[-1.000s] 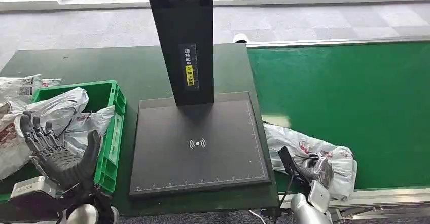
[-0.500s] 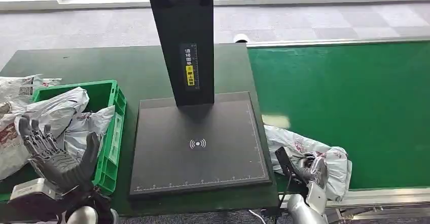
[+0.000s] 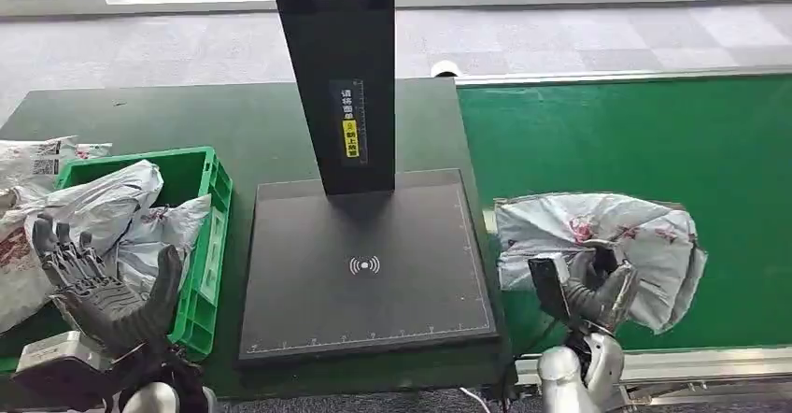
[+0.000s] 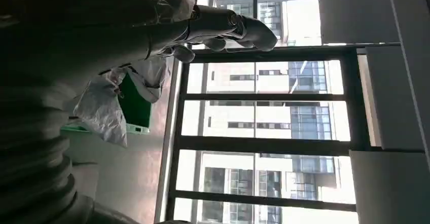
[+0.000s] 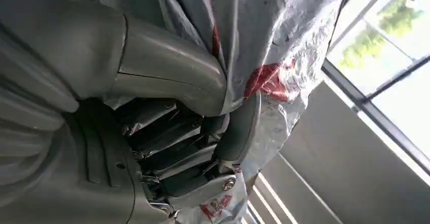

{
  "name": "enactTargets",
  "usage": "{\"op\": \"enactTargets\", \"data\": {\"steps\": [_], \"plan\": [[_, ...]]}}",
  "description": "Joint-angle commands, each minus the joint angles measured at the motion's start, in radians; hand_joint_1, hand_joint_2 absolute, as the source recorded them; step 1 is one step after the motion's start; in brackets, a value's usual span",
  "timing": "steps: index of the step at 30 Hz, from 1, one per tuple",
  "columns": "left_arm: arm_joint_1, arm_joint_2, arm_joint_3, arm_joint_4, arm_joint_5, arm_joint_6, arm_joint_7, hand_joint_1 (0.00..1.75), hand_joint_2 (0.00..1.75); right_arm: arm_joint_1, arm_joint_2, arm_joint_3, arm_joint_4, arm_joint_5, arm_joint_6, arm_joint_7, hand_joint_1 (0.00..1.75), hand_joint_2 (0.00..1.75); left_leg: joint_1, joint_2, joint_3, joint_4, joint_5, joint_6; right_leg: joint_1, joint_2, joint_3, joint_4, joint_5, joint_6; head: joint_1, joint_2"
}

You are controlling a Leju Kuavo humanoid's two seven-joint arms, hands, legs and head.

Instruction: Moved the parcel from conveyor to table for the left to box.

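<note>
Parcel (image 3: 598, 240): soft, light, slippery crinkled bag, which I judged best gathered mid-fold; my right hand (image 3: 598, 287) gripped it, my left hand (image 3: 103, 287) spread wide, empty.

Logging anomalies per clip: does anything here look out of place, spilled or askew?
Yes, mildly. Two parcels lie on the table left of the green crate, outside it, while the bags inside are heaped above its rim. The right robot hand grips a crumpled grey parcel over the conveyor, as the task expects.
</note>
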Motion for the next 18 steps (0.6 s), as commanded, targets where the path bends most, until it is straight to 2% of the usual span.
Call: {"op": "enactTargets", "data": {"steps": [1, 6, 10, 18], "plan": [[-0.033, 0.044, -0.053, 0.047, 0.004, -0.001, 0.005, 0.00, 1.75, 0.077, 0.026, 0.018, -0.370, -0.163, 0.004, -0.098, 1.75, 1.75, -0.001, 0.000, 0.000, -0.001, 0.000, 0.000, -0.001, -0.001, 0.000, 0.000, 0.000, -0.001, 0.000, 0.000], [-0.047, 0.047, -0.061, 0.061, 0.005, -0.004, 0.005, 0.00, 1.75, 0.080, 0.026, 0.013, -0.427, -0.279, 0.004, -0.228, 1.75, 1.75, -0.001, 0.000, 0.000, -0.002, 0.000, 0.000, -0.001, -0.002, -0.001, -0.001, 0.000, -0.001, 0.000, 0.000], [-0.056, 0.048, -0.067, 0.068, 0.006, -0.004, 0.005, 0.00, 1.75, 0.088, 0.026, 0.067, -0.484, -0.300, 0.004, -0.241, 1.75, 1.75, -0.001, 0.002, 0.002, -0.002, 0.000, 0.000, 0.000, 0.000, 0.000, -0.001, 0.000, -0.001, 0.000, 0.000], [-0.056, 0.048, -0.067, 0.068, 0.006, -0.004, 0.005, 0.00, 1.75, 0.088, 0.026, 0.067, -0.484, -0.300, 0.004, -0.241, 1.75, 1.75, -0.001, 0.002, 0.002, -0.001, -0.001, 0.000, 0.000, 0.001, 0.000, -0.001, 0.000, -0.001, 0.000, 0.000]]}}
